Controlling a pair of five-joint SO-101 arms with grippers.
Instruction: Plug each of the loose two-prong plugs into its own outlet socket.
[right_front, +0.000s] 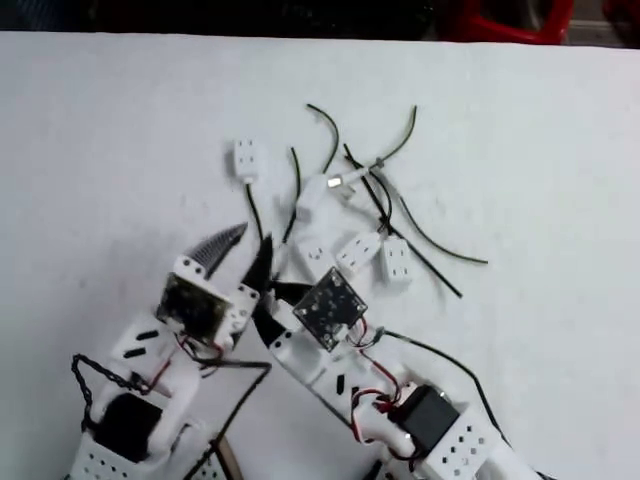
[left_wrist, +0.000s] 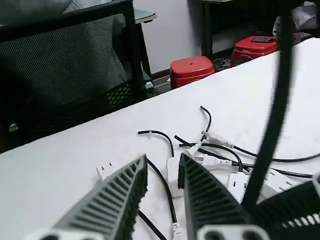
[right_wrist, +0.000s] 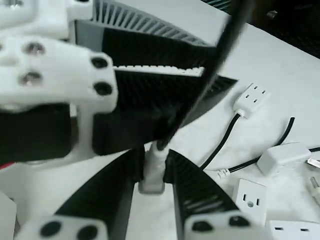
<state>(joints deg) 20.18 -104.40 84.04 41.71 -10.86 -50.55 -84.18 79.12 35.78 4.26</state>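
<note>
White worktop (right_front: 520, 120), with red stools (left_wrist: 191, 70) and a black mesh chair (left_wrist: 65, 60) in the room behind it. Your right claw (right_wrist: 152, 162) is clamped on a white plug (right_wrist: 151, 175), held just off the worktop right by the left claw (left_wrist: 162, 167), whose fingers sit apart. The plug's black cord (right_wrist: 220, 55) runs up beside them. White sockets (right_front: 397, 258) lie tangled mid-worktop, and a lone socket (right_front: 246, 158) sits off to the side.

Free desk (right_front: 540, 150) runs from 12 to 4 o'clock of the tangle of sockets and cords (right_front: 365, 215); a lone socket (right_front: 245, 158) sits at 10. At 8 o'clock the left gripper (left_wrist: 162, 162) and right gripper (right_wrist: 152, 160) crowd together. The right one is clamped on a plug (right_wrist: 151, 175) whose cord (left_wrist: 277, 100) passes beside the left one's fingers.
</note>
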